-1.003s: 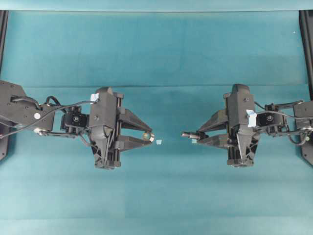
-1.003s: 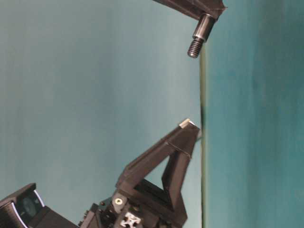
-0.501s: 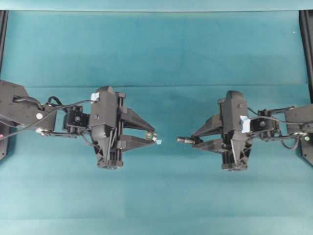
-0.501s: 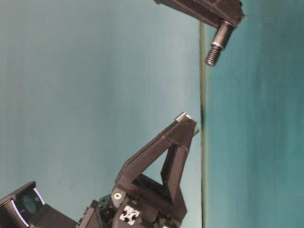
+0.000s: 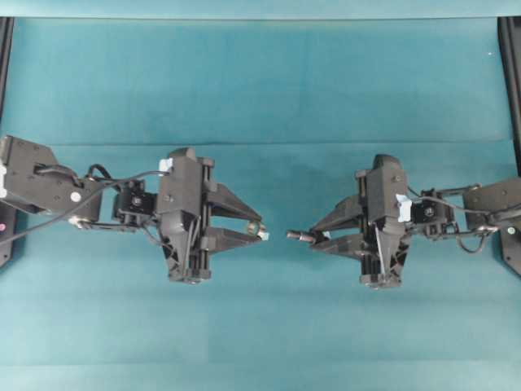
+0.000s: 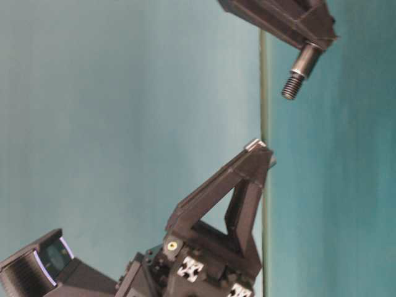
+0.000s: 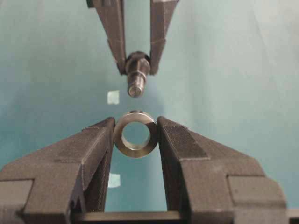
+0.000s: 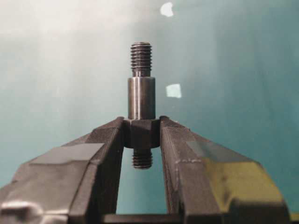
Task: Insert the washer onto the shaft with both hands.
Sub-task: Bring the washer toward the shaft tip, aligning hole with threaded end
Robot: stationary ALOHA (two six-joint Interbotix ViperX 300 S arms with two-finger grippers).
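Lighting is even and fairly bright, with soft shadows. The right wrist view shows pale glare on the desk (image 8: 56, 42) at upper left. Close foreground jaws look slightly blurred.

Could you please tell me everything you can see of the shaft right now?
The shaft is a dark grey metal stepped rod: threaded thin tip, smooth thicker barrel, wider collar, short threaded stub behind. The right gripper has its fingers shut on the collar, holding it off the table, tip aimed toward the washer, not yet touching.

Teal cloth-covered table (image 5: 260, 81) with faint fold lines, black frame rails (image 5: 511, 73) at both side edges.
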